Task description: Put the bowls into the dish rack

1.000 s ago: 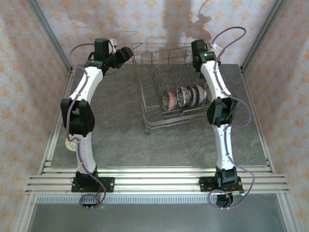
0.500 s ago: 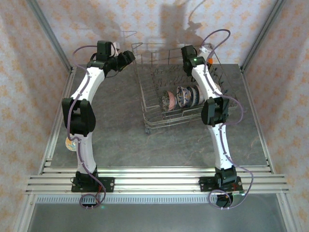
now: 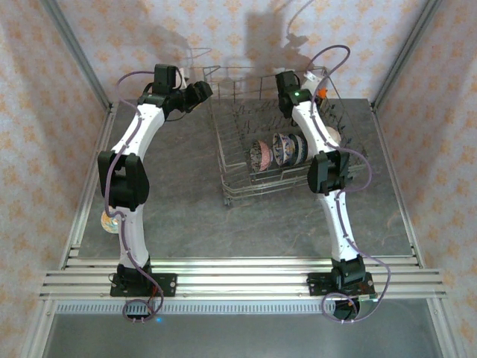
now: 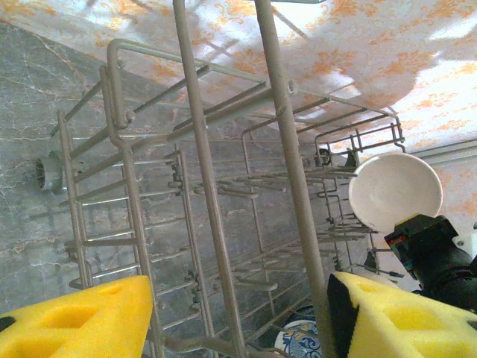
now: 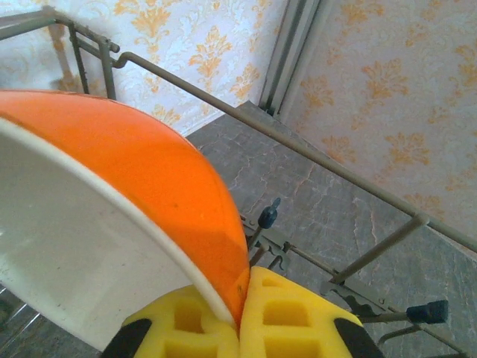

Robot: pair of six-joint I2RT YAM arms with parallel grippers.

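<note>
left gripper (image 3: 203, 91): fingers spread, empty, upper left beside dish rack (image 3: 221, 142) | bowls (image 3: 282, 149): racked on edge, centre | right gripper (image 5: 242, 302): pinching orange bowl (image 5: 149, 171) rim, over rack's upper right | handling: probably light, rigid, slick, chippable; hold by rim

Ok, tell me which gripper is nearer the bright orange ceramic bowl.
Right. The right gripper is shut on the rim of the orange bowl, over the grey wire dish rack. The left gripper is open outside the rack's left wall, across from the bowl.
</note>
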